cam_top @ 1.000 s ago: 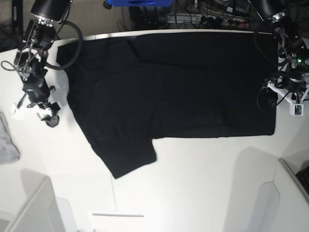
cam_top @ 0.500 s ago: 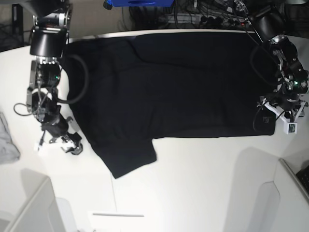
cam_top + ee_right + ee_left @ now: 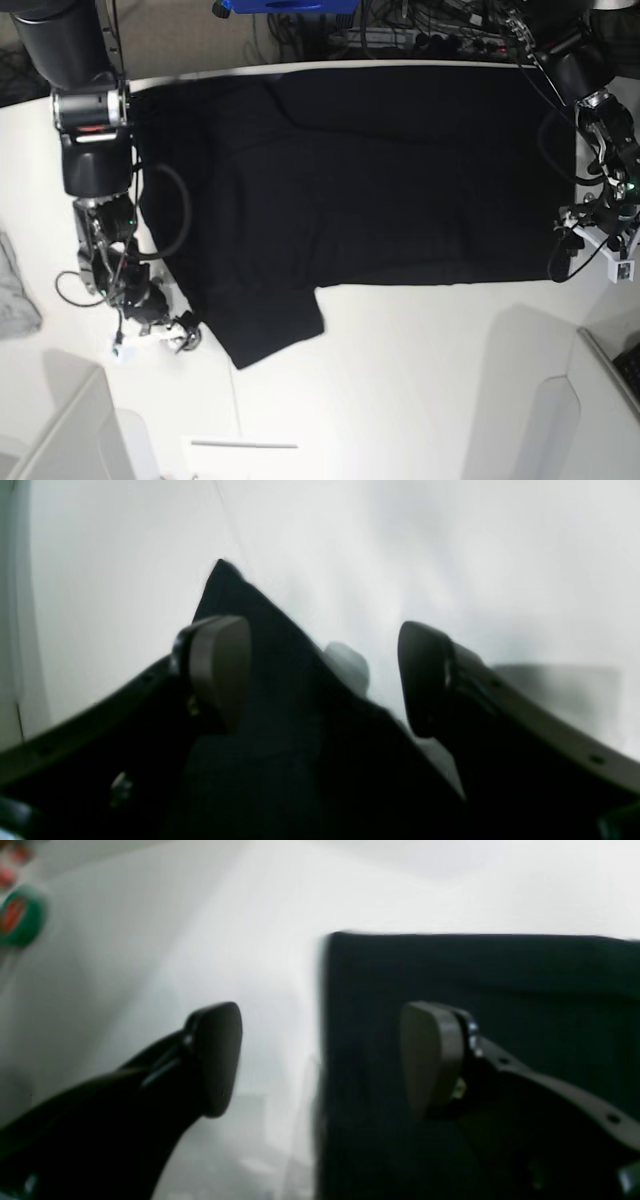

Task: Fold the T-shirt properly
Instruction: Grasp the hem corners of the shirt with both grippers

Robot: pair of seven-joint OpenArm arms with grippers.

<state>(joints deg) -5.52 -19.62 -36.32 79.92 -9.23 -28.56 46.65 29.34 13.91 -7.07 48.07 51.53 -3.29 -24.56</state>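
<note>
The black T-shirt (image 3: 380, 170) lies spread flat on the white table (image 3: 420, 370), plain side up, with one sleeve pointing to the front left. My right gripper (image 3: 183, 338) is open, low at that sleeve's outer edge. In the right wrist view the sleeve corner (image 3: 280, 645) lies between the open fingers of the gripper (image 3: 320, 675). My left gripper (image 3: 567, 263) is open at the hem's front right corner. In the left wrist view the gripper (image 3: 322, 1060) straddles the shirt's edge (image 3: 500, 990), with one finger over the cloth and one over the table.
A small grey cloth (image 3: 15, 290) lies at the table's left edge. White panels stand at the front left (image 3: 60, 430) and front right (image 3: 600, 400). Cables and a blue box (image 3: 290, 6) sit behind the table.
Both arms have moved toward the front of the table. My right gripper went from beside the shoulder down to the sleeve. My left gripper slid along the hem to its front corner.
</note>
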